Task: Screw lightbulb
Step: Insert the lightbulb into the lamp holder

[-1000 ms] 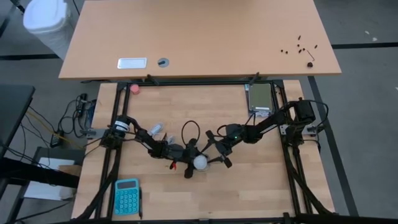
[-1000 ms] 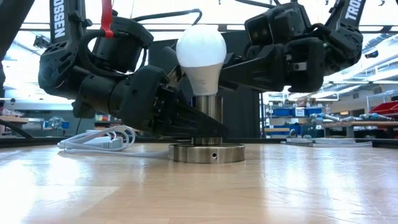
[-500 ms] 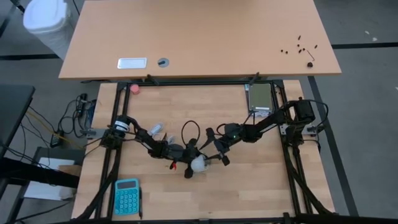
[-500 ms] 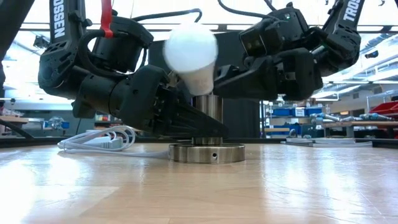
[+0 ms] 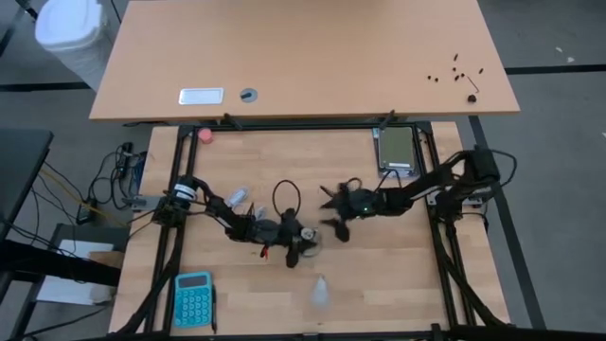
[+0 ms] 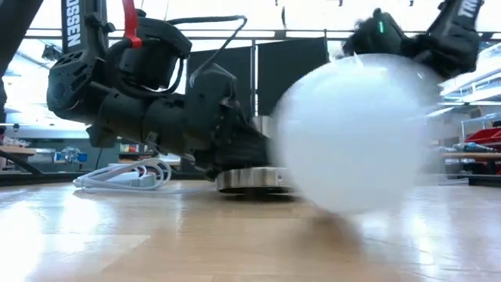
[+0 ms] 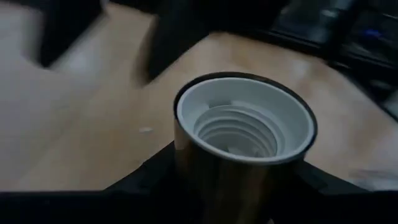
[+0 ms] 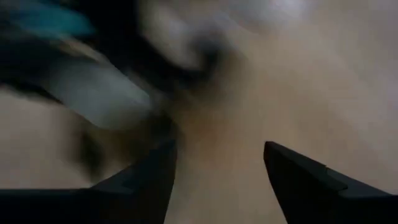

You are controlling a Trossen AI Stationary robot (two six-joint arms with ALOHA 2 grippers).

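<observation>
2 dark arms meet at the centre of the wooden worktable [image 5: 398, 284] in the high view, while the lightbulb [image 5: 321, 291] is loose in mid-air above the boards in the lower middle of that frame, well apart from both grippers and blurred. In the low view the lightbulb [image 6: 356, 133] fills the right-centre of the frame as a large white blur close to the camera, out of the socket [image 6: 254, 178], whose metal base sits on the table behind it. The left gripper [image 5: 295, 241] sits at the socket [image 5: 305, 240] in the centre of the high view; its wrist view shows the 2 dark fingers closed on either side of the socket [image 7: 245, 134], whose white threaded cup is open at the top. The right gripper [image 5: 338, 210] hangs just right of centre, near the socket but clear of it, its jaws standing apart with only bare wood between the fingers [image 8: 146, 180] in its own wrist view. A white cord [image 6: 129, 176] lies coiled at the left of the low view. A teal calculator [image 5: 193, 298] rests at the lower left of the high view, a pink ball [image 5: 205, 134] at the upper left of the worktable.
</observation>
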